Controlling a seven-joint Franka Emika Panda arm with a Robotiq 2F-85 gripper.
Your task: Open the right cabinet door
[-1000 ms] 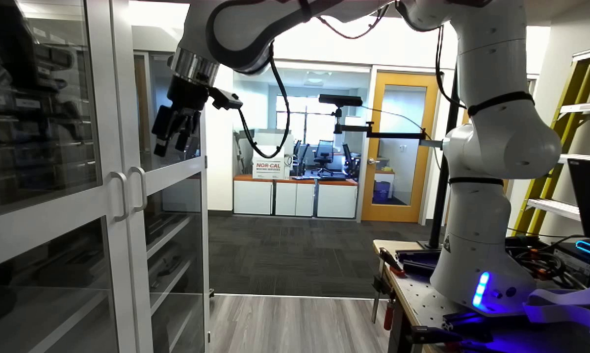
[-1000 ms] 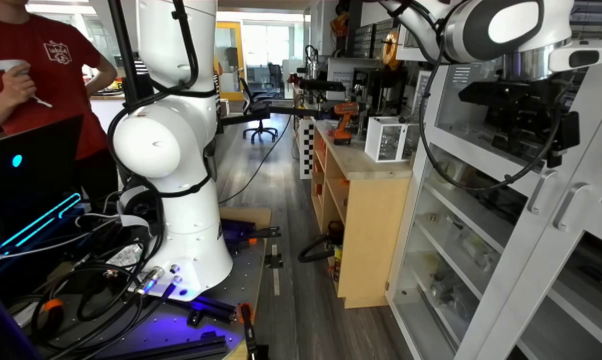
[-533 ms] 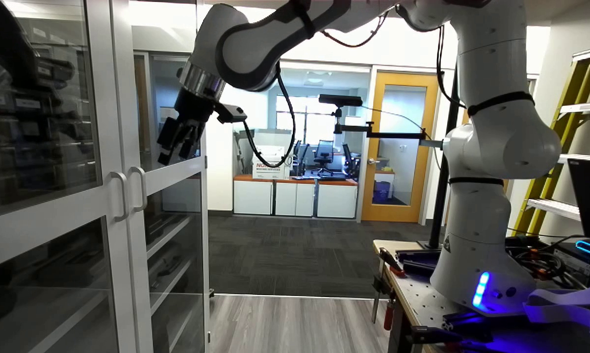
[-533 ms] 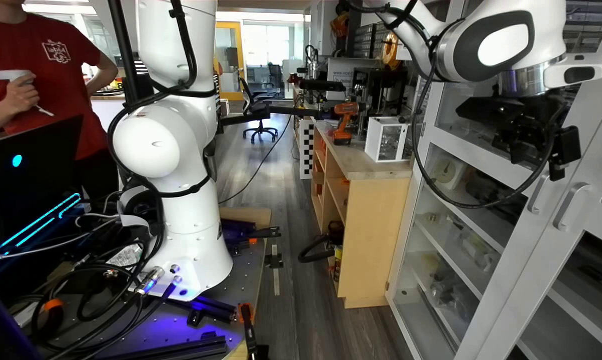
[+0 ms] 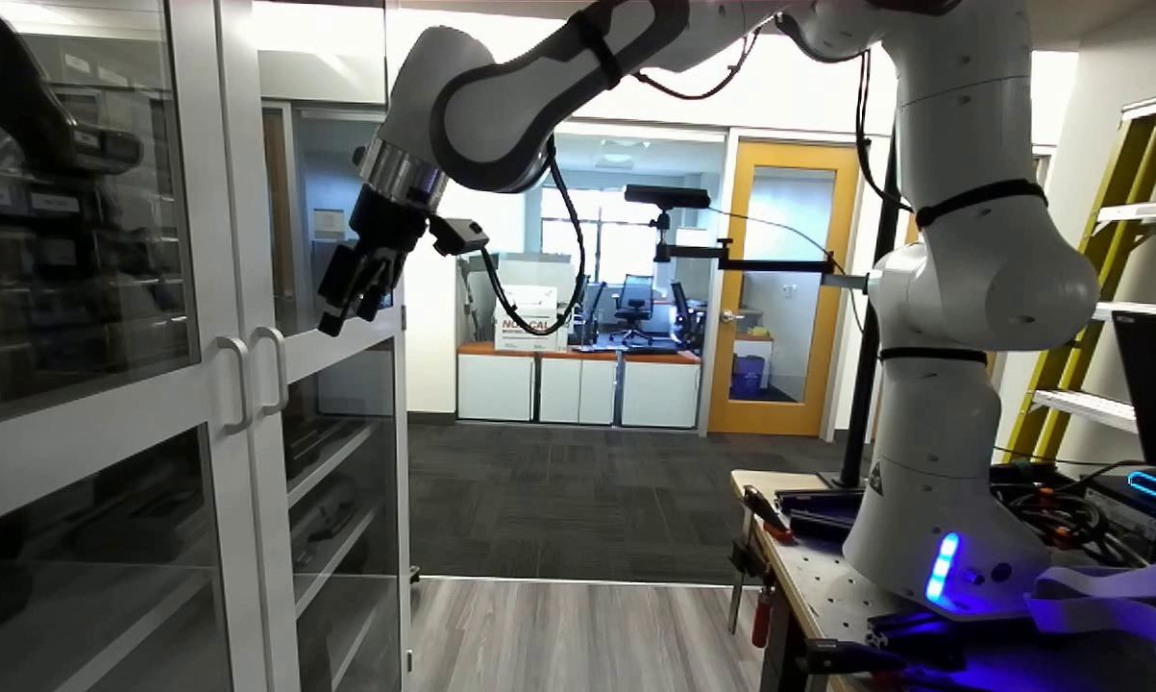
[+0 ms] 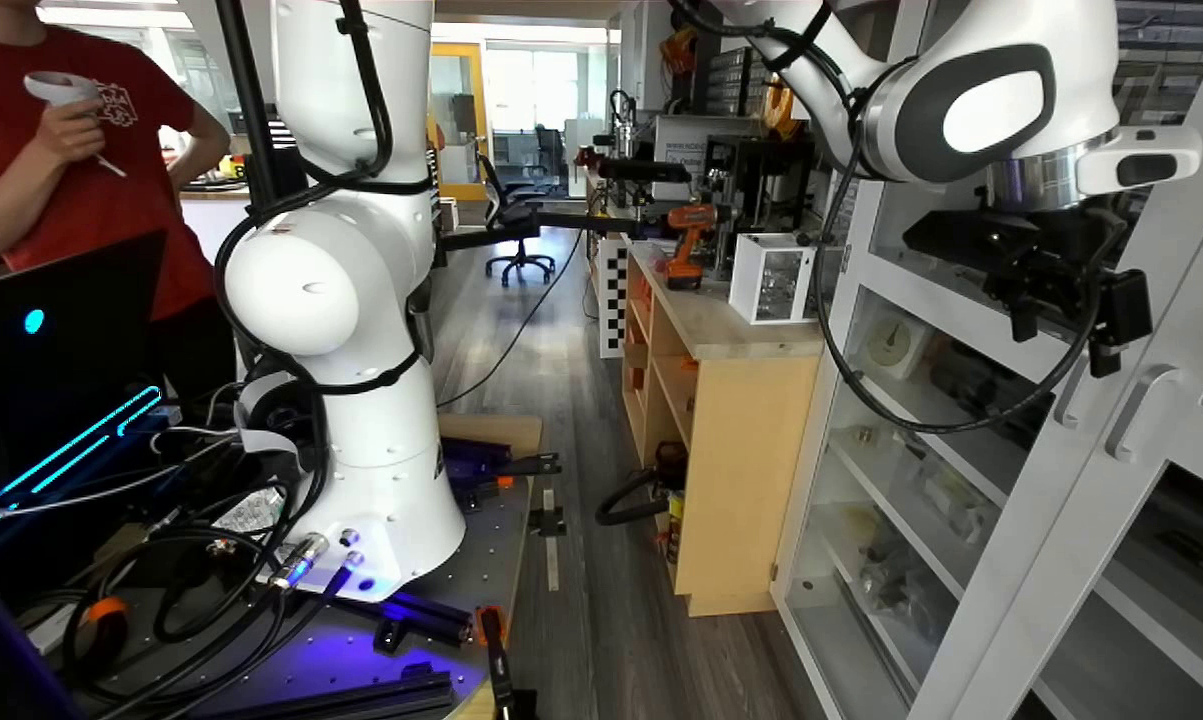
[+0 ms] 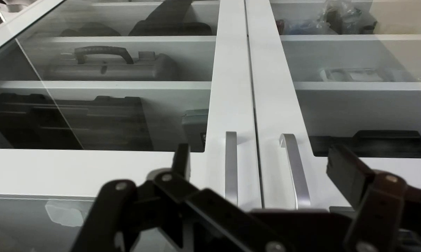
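Change is not reaching the far left: the twin door [image 5: 87,439] is staying shut, with the twin handle [image 7: 231,168] running along its right edge. Beside it, the right cabinet door [image 5: 352,341] is also staying closed, the right handle [image 7: 297,169] standing on its left edge, untouched as far as the views are showing.

Farther along, the gripper [image 5: 351,315] is what is moving: over the last second it is dropping in both exterior views and seemingly edging back from the doors. That is bringing it closer to handle height, so the step is probably one of lining up; the pull is not yet beginning. Its jaws are standing well spread, holding nothing. In the wrist view, the left finger [image 7: 181,159] is overlapping the right door's rail, both handles are showing in the space between, and the right finger [image 7: 350,175] is overlapping the twin door. Closing from here would be risking both bars, so some shift rightward is likely needed.

At the far right, the arm [image 5: 967,144] is rising from its base [image 5: 933,509] on the perforated bench [image 5: 827,586], passing partly out of frame at the top, then sloping down toward the doors, its fingers pointing downward and leaning slightly their way.
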